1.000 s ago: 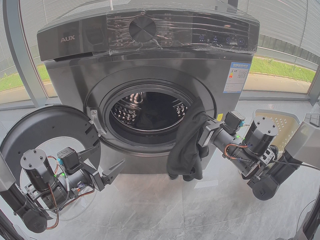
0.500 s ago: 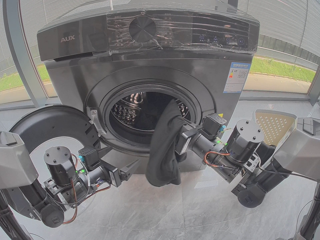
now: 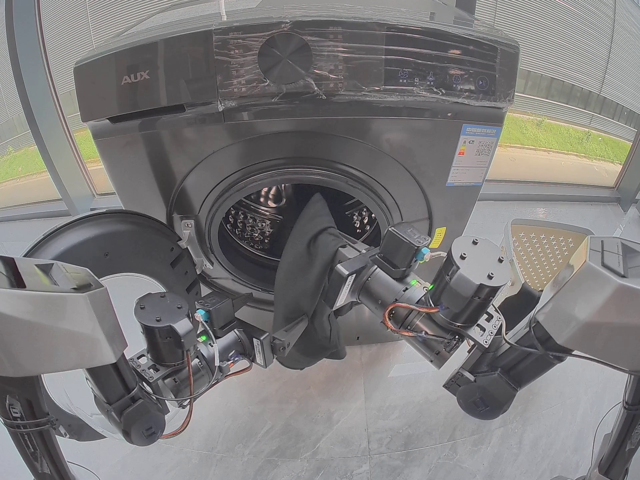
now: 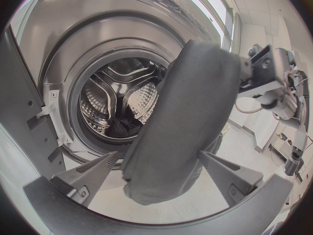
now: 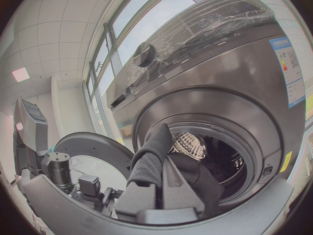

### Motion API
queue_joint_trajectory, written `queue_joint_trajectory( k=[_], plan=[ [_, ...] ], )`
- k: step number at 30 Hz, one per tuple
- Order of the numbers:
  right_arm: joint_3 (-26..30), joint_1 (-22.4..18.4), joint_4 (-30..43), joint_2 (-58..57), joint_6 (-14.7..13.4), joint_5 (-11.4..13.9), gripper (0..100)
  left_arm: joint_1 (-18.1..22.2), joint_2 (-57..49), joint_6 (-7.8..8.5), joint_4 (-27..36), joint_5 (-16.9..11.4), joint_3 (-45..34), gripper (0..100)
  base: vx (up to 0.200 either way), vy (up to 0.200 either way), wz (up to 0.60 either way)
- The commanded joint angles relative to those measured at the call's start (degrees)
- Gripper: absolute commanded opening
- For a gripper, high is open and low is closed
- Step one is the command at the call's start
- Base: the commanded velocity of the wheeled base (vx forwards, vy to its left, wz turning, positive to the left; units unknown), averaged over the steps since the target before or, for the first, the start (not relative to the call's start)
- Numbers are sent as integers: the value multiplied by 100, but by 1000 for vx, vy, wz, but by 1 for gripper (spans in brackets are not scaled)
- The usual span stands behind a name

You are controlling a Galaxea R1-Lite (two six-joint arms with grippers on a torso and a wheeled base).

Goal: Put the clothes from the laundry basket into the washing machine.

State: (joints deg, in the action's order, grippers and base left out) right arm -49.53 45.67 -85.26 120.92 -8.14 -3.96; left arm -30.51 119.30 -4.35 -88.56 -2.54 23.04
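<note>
Grey floor (image 3: 320,421) fronts washer (image 3: 300,135). My right gripper (image 3: 335,261) clamps garment (image 3: 303,281) before drum (image 3: 257,225); left gripper (image 4: 156,157) wide, straddling hem. Risk: hem snags rim (image 3: 230,278), drops outside.

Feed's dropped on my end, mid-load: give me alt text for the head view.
The right gripper, shut on a dark garment, holds it before the washing machine's open drum, its lower part hanging below the rim. The left gripper is open beside the hanging end; the door stands open on the left.
</note>
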Motion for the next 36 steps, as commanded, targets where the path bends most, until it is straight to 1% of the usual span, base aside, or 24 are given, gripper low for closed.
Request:
queue_joint_trajectory(
  k=[1, 9, 16, 20, 22, 23, 26, 28, 33, 36],
  plan=[
    [-22, 109, -8, 37, 6, -8, 0, 28, 252, -13, -3, 60, 210, 100, 0, 0, 0],
    [-13, 197, -17, 46, 6, -17, 0, 2, 287, 13, -3, 25, 377, 100, 0, 0, 0],
    [14, 250, -34, 46, 6, -26, 0, -25, 516, 145, -3, 25, 500, 100, 0, 0, 0],
    [40, 285, -61, 37, 6, -34, 0, 54, 770, 136, 6, 60, 772, 100, 0, 0, 0],
    [49, 285, -78, 37, 6, -43, 0, 151, 841, 163, 6, 69, 869, 100, 0, 0, 0],
    [75, 285, -78, 28, 6, -43, 0, 230, 876, 172, 6, 69, 904, 0, 0, 0, 0],
    [84, 259, -78, 37, -3, -52, 0, 292, 885, 172, 6, 78, 957, 0, 0, 0, 0],
    [84, 188, -87, 55, -3, -52, 0, 353, 850, 163, -3, 139, 948, 0, 0, 0, 0],
    [75, 109, -122, 160, -3, -43, 0, 344, 779, 172, -12, 148, 878, 0, 0, 0, 0],
    [392, 118, -228, 125, -12, -43, 0, 441, 639, 128, -12, 254, 904, 0, 0, 0, 0]
  ],
)
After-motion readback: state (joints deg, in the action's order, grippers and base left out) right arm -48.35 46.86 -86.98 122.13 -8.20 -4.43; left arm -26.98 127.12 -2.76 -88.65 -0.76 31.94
